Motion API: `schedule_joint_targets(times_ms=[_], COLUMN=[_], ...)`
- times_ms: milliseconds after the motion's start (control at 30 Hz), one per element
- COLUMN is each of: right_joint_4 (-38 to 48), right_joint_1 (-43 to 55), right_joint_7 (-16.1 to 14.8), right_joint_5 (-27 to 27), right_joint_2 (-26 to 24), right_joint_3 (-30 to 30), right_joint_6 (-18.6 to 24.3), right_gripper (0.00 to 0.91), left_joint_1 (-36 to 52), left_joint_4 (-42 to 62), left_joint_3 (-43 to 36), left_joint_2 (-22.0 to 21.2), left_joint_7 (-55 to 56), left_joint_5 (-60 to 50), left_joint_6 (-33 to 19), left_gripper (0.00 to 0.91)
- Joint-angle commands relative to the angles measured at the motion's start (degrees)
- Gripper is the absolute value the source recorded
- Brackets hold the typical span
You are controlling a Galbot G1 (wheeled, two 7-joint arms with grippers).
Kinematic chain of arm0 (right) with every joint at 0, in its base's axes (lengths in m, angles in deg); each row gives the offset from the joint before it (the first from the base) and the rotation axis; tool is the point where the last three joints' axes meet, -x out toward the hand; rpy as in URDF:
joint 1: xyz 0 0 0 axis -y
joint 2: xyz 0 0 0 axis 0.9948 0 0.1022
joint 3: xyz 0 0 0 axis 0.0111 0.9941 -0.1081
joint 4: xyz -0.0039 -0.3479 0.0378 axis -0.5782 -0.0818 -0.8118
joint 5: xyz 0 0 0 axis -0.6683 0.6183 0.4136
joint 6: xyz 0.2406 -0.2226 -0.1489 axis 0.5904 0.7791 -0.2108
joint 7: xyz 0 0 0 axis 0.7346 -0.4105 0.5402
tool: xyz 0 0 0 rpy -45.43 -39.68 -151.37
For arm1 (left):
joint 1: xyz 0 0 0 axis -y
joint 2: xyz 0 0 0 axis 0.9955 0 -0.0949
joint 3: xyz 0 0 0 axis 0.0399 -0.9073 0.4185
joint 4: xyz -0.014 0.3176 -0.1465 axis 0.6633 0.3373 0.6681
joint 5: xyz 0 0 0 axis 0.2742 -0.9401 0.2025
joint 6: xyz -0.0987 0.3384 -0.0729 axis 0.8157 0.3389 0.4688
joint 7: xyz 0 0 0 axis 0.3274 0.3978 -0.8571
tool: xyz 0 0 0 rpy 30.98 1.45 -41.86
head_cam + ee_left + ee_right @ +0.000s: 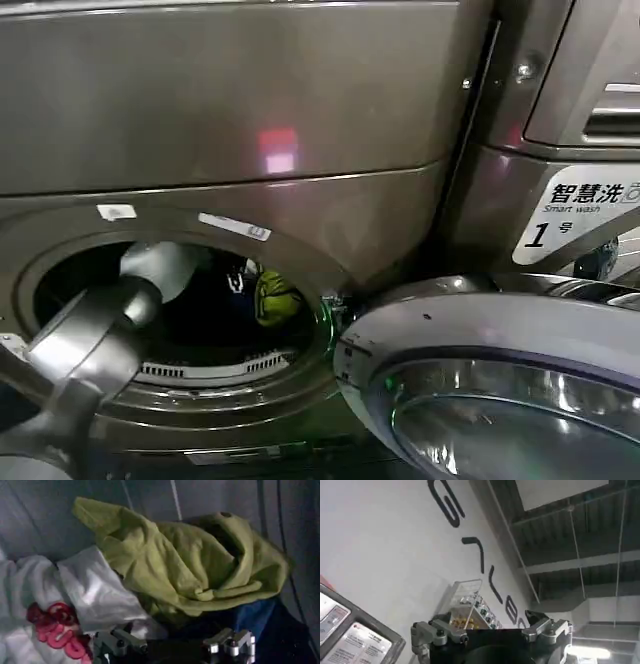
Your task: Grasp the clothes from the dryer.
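With the left arm reaching from the lower left into the round porthole, the dryer (300, 120) is seen from the head camera as a bronze-grey front-loader, its chrome-rimmed glass door (500, 390) swung open at the lower right. The clothes (272, 296) lie deep inside the dark drum, where a yellow-green patch shows. In the left wrist view the clothes (185, 565) form a soft pile: a white piece with a red pattern on one side, plain white cloth beside it, a crumpled yellow-green garment on top and across the middle, and dark navy fabric beneath it. The left gripper (175, 642) hovers just before the pile, fingers spread wide, holding nothing. The right gripper (492, 632) is raised away from the machine, pointing toward a white wall and ceiling, fingers likewise spread and empty. A white sticker (575, 215) at the right reads "Smart wash" and "1", with Chinese characters above.
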Motion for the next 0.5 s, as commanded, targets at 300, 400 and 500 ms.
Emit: schedule_joint_targets(times_ms=[300, 400, 500], right_joint_4=[0.13, 0.16, 0.20], right_joint_1=[0.51, 0.51, 0.53], right_joint_7=[-0.03, 0.00, 0.01], right_joint_5=[0.82, 0.82, 0.82], right_joint_2=[0.13, 0.11, 0.07], right_joint_3=[0.43, 0.39, 0.35], right_joint_6=[0.20, 0.21, 0.22], right_gripper=[0.907, 0.907, 0.907], left_joint_1=[-3.48, -3.65, -3.90], left_joint_4=[0.84, 0.92, 0.86], left_joint_3=[0.40, 0.36, 0.35], left_joint_2=[-0.68, -0.76, -0.67], left_joint_7=[0.15, -0.09, -0.66], left_joint_5=[0.05, -0.09, -0.63], left_joint_6=[0.43, -0.11, -0.61], left_gripper=[0.125, 0.000, 0.000])
